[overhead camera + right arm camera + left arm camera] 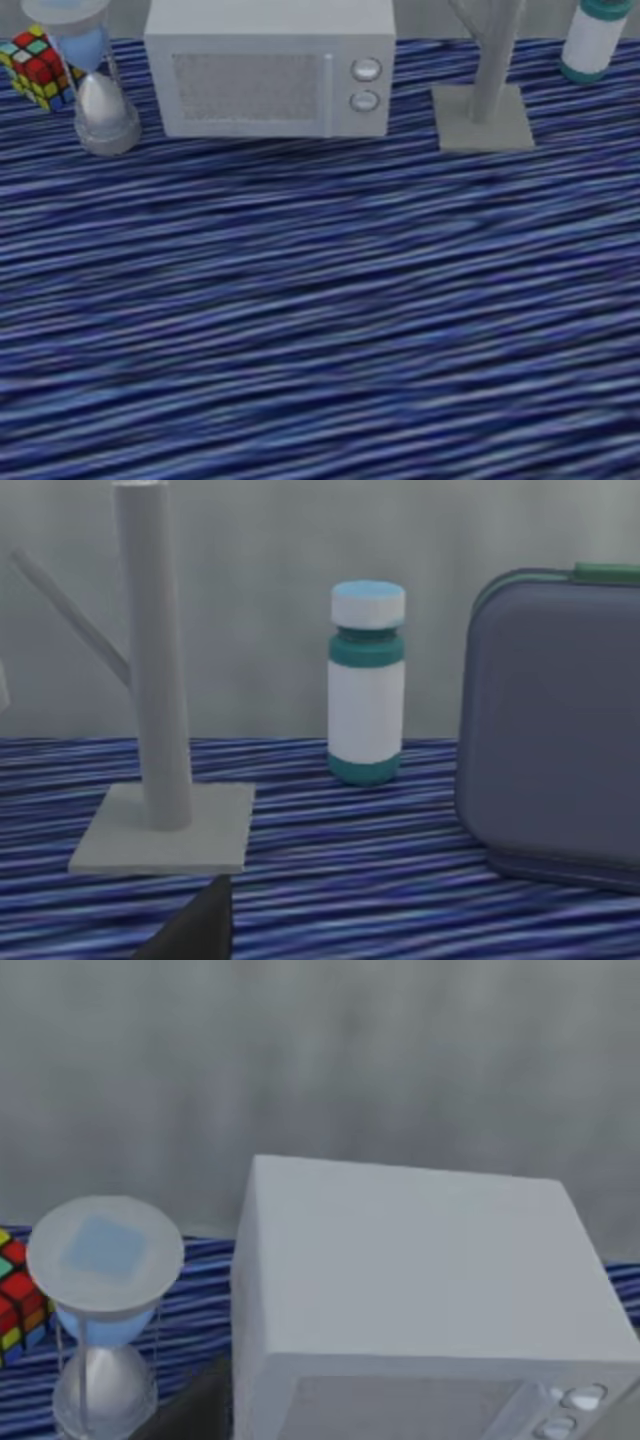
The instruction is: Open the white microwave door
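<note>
The boxy white microwave (270, 68) sits at the tabletop's far edge; its rigid mesh-windowed door (248, 88) is shut. Pull its knob-side edge. You cannot tell either gripper's state.

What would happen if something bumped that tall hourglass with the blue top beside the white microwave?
The clear hourglass with round grey ends would probably tip, being tall on a small base. Its thin waist looks fragile, and once down it would likely roll towards the colourful puzzle cube or the white microwave.
</note>
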Robot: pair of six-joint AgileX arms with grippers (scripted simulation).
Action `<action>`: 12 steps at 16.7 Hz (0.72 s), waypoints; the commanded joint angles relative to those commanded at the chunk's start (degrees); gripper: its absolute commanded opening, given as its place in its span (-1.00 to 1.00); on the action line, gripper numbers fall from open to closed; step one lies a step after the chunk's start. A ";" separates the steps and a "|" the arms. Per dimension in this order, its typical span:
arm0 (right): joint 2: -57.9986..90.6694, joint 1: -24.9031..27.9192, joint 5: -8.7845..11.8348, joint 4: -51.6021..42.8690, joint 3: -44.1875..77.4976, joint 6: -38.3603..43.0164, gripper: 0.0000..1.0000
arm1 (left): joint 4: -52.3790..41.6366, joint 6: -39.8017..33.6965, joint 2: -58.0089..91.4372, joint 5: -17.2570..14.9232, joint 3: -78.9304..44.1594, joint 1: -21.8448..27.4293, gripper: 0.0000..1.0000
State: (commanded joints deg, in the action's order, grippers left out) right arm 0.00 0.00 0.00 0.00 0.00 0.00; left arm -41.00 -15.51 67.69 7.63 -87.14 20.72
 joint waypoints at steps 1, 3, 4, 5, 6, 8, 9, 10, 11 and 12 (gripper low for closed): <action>0.00 0.00 0.00 0.00 0.00 0.00 1.00 | -2.34 -1.66 4.85 0.58 -6.56 1.38 1.00; 0.00 0.00 0.00 0.00 0.00 0.00 1.00 | -7.16 -4.89 14.71 1.81 -19.23 4.06 1.00; 0.00 0.00 0.00 0.00 0.00 0.00 1.00 | -9.68 -6.41 19.72 2.46 -25.16 5.31 1.00; 0.00 0.00 0.00 0.00 0.00 0.00 1.00 | -12.25 -7.87 24.71 3.12 -30.85 6.52 1.00; 0.00 0.00 0.00 0.00 0.00 0.00 1.00 | -14.86 -9.25 29.70 3.80 -36.27 7.69 1.00; 0.00 0.00 0.00 0.00 0.00 0.00 1.00 | -20.19 -11.71 39.47 5.19 -45.83 9.81 1.00; 0.00 0.00 0.00 0.00 0.00 0.00 1.00 | -22.84 -12.80 44.20 5.88 -50.05 10.78 1.00; 0.00 0.00 0.00 0.00 0.00 0.00 1.00 | -25.45 -13.79 48.78 6.55 -53.86 11.70 1.00; 0.00 0.00 0.00 0.00 0.00 0.00 1.00 | -27.96 -14.63 53.04 7.18 -57.06 12.51 1.00; 0.00 0.00 0.00 0.00 0.00 0.00 1.00 | -30.37 -15.36 57.03 7.77 -59.89 13.26 1.00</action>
State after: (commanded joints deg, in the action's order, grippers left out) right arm 0.00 0.00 0.00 0.00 0.00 0.00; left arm -71.37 -30.88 124.71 15.40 -147.03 33.97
